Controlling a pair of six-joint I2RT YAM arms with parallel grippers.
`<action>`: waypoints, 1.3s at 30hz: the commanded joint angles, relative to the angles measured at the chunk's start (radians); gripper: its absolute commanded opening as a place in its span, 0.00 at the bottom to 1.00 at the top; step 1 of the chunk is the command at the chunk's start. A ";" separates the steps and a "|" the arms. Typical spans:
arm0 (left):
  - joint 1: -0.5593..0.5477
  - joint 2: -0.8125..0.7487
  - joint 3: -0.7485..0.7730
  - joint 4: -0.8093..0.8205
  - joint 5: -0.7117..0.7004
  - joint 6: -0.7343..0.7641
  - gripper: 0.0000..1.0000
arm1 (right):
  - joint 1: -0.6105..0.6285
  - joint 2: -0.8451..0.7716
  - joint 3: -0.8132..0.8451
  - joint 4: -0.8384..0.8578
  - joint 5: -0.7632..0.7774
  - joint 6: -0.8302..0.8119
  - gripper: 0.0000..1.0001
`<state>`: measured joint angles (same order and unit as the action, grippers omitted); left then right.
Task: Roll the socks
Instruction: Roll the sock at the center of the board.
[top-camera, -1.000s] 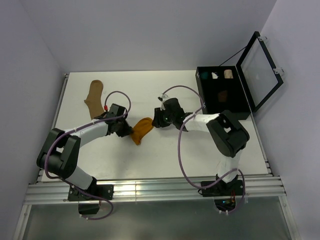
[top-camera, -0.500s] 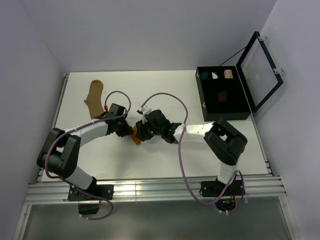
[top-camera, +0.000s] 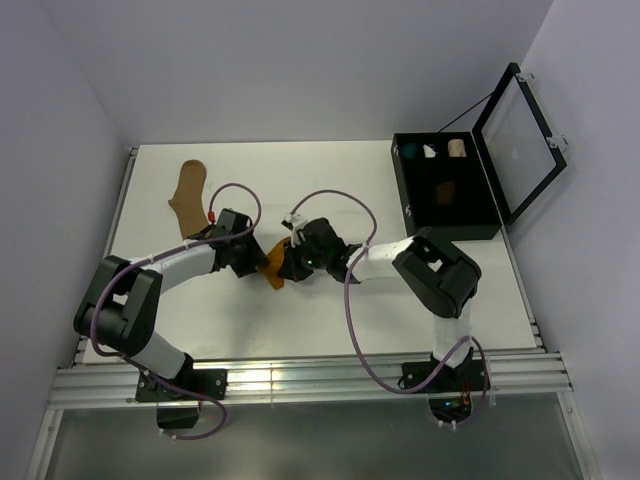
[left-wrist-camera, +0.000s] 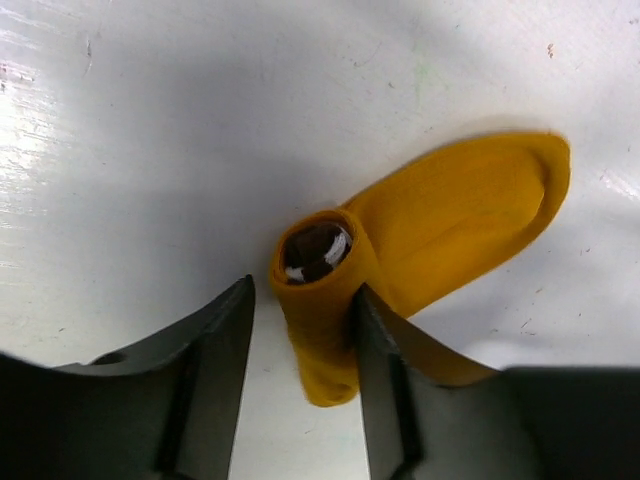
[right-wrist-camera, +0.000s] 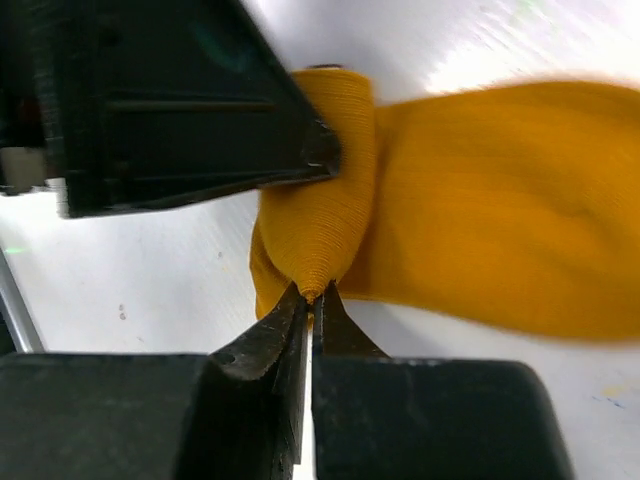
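The mustard-orange sock (top-camera: 274, 272) lies at the table's middle, partly rolled from its striped cuff. In the left wrist view the roll (left-wrist-camera: 318, 290) sits between my left gripper's (left-wrist-camera: 301, 296) open jaws, touching the right finger (left-wrist-camera: 385, 370); the flat toe end (left-wrist-camera: 460, 200) stretches away. My right gripper (right-wrist-camera: 312, 292) is shut on a pinch of the roll's fabric (right-wrist-camera: 320, 210). From above, the left gripper (top-camera: 258, 262) and right gripper (top-camera: 288, 264) meet over the sock. The tan sock (top-camera: 187, 195) lies flat at the back left. The dark brown sock cannot be made out for sure.
An open black case (top-camera: 478, 215) stands at the back right, lid (top-camera: 520, 140) up, with small teal, white and cream bundles in its far compartments and a brownish thing (top-camera: 445, 190) in it. Purple cables loop over both arms. A metal rail (top-camera: 300, 375) runs along the near edge.
My right gripper has moved left from the sock's toe end to the rolled end and shut on it. The left gripper has stayed at the roll.
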<state>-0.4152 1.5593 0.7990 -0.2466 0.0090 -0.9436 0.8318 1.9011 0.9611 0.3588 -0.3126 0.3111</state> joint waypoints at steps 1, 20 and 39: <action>0.001 -0.024 -0.043 -0.022 -0.018 0.032 0.50 | -0.071 -0.001 -0.019 0.114 -0.133 0.088 0.00; 0.001 0.045 -0.030 -0.003 0.005 0.031 0.22 | -0.131 -0.115 -0.002 -0.049 -0.110 0.033 0.28; 0.001 0.159 0.101 -0.069 0.063 0.127 0.14 | 0.237 -0.133 -0.009 -0.021 0.638 -0.495 0.59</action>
<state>-0.4133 1.6691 0.9031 -0.2356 0.0895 -0.8707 1.0538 1.7290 0.9096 0.3191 0.2012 -0.0998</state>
